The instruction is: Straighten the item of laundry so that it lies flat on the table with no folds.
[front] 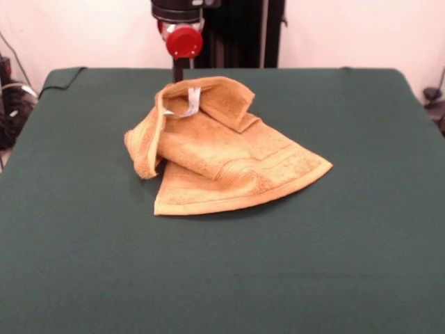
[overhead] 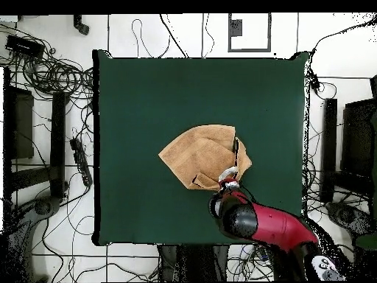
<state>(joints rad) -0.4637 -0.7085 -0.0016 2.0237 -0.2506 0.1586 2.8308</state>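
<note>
dark green cloth tabletop (front: 222, 278), large and rectangular, bare across the whole near stretch in the front view. further in, just past the middle, small orange-tan terry hand towel (front: 222, 153), crumpled and not flat. broad lower layer spread on the cloth, woven border band (front: 243, 177) running along its near edge, one corner pointing toward the picture's right at the tip of a rough wedge. long axis lying from that right-hand corner back up toward the bunched far-left part. left edge rolled over into a thick fold; far part raised and folded forward in a loose flap. small white care label (front: 189, 103) showing on the raised fold, close to the towel's far edge. underside of the folds and whatever of the towel lies beneath the flap hidden.

from overhead, same towel (overhead: 205, 157) seen as a lopsided wedge a little past the table's centre, well clear of all four table edges (overhead: 103, 147), pointed end away from the arm.

farthest in the front view, red and black arm's end with a red round cap (front: 183, 42), cut off by the top edge, standing just behind the towel's raised fold. gripper's fingertips hidden behind that fold; jaws too hidden to tell whether spread or pressed together. overhead, arm's red link (overhead: 276, 225) reaching over the table's edge, gripper end (overhead: 228, 177) at the towel's nearest corner.
</note>
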